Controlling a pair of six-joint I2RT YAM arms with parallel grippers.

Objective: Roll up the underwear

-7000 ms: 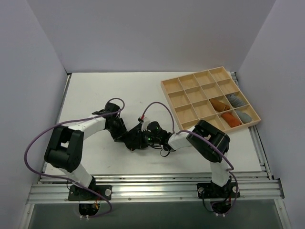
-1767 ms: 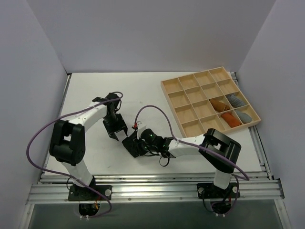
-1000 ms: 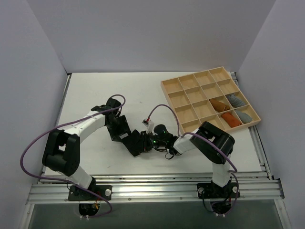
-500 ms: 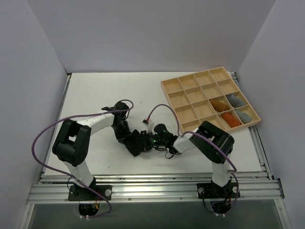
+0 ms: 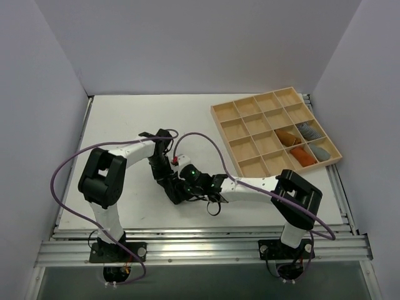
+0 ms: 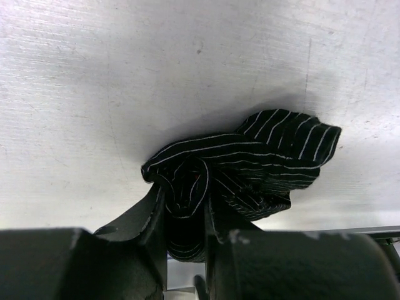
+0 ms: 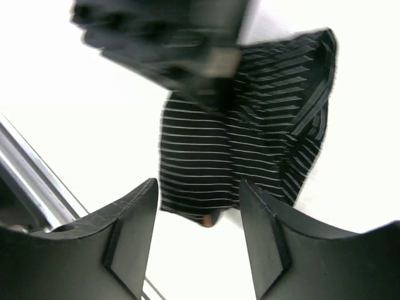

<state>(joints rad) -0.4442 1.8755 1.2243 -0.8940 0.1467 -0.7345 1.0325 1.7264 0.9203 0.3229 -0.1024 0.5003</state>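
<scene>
We find the underwear [image 6: 250, 169] on the tabletop [image 5: 125, 119] near its front edge, about midway across its width and well apart from the wooden tray [image 5: 215, 112] at the far right corner. The garment is black with thin pale stripes and lies bunched in loose folds, not as a neat roll. In the left wrist view, the left gripper [image 6: 185, 219] has its two fingers [image 6: 150, 215] drawn close together, with a fold of the striped fabric pinched between them. The rest of the cloth spreads out beyond the tips onto the bare surface. In the right wrist view, the right gripper [image 7: 197, 187] stands with its fingers [image 7: 134, 231] spread wide apart and nothing between them. The garment lies just past the tips, and we see no contact with either finger. At the top of that view, the left gripper shows as a dark blur over the far end of the cloth. From above, both arms reach in to the same spot, where the two grippers and the dark cloth crowd so close that we cannot tell them apart. In the tray, two orange rolls [image 5: 287, 136] and two grey rolls [image 5: 307, 130] sit in separate compartments along its right side.
</scene>
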